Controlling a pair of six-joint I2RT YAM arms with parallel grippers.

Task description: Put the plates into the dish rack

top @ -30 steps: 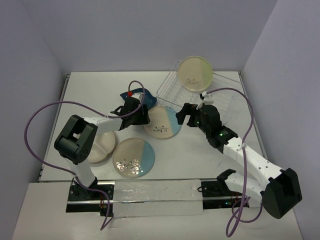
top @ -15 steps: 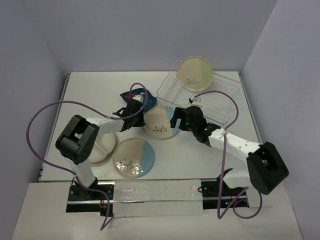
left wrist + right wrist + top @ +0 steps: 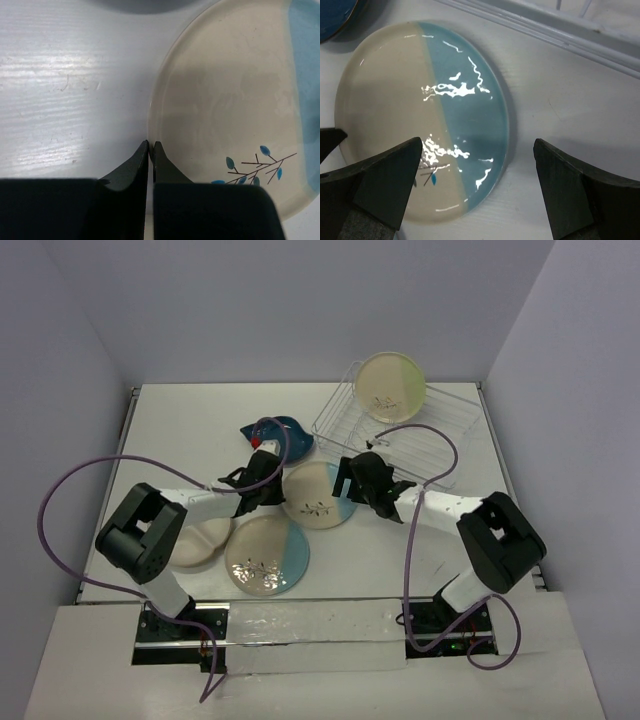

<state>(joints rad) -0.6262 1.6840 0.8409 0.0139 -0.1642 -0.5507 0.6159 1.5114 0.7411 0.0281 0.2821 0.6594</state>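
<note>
Fingers of the left gripper (image 3: 150, 146) are pressing together, their tips holding the cream rim of the blue plate (image 3: 225, 110). That plate is lying on the table (image 3: 170, 430), just in front of the rack (image 3: 440, 430) and between the two grippers. The right gripper (image 3: 477, 147) is hovering over the plate's blue side and holding its fingers wide apart. The blue rim is sitting between them, and I cannot tell whether either finger is touching it. A green plate (image 3: 390, 385) is resting at the rack's far end. A second blue plate (image 3: 267, 555) is lying nearer the arms' bases, a divided plate (image 3: 200, 540) is sitting beside it, partly under the left arm, and a blue dish (image 3: 302, 438) is resting just beyond the left gripper.
</note>
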